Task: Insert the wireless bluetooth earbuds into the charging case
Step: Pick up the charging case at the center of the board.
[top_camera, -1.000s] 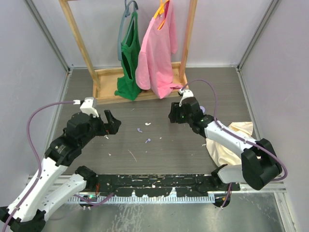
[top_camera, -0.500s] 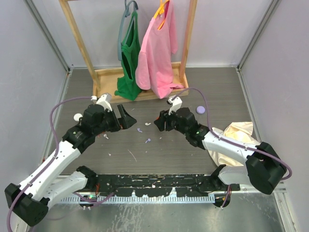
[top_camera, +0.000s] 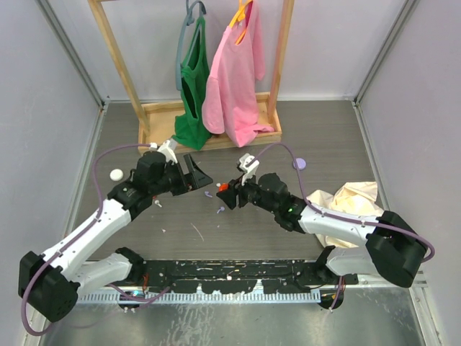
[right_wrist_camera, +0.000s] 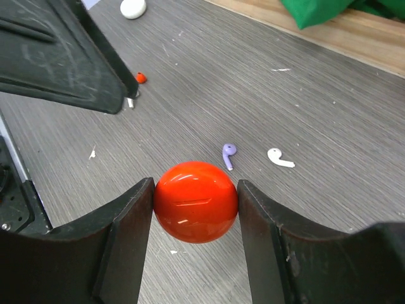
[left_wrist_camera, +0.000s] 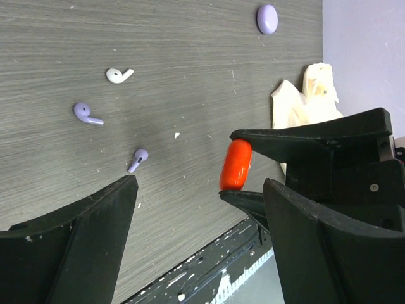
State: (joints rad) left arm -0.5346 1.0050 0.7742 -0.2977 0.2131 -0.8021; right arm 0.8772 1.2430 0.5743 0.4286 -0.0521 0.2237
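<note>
Two pale lavender earbuds [left_wrist_camera: 138, 158] lie loose on the table [left_wrist_camera: 190, 63], near each other. Just beyond, the right fingers [right_wrist_camera: 126, 221] clamp a red rounded case [right_wrist_camera: 196, 201], and the left fingers [left_wrist_camera: 82, 234] are spread wide, empty. A white earbud [left_wrist_camera: 118, 75] lies farther off.

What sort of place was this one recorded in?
Likely a lab test cell, not a home: plain panel walls box in the table, two robot arms are mounted at its edge, and a wooden clothes rack stands as a prop.
</note>
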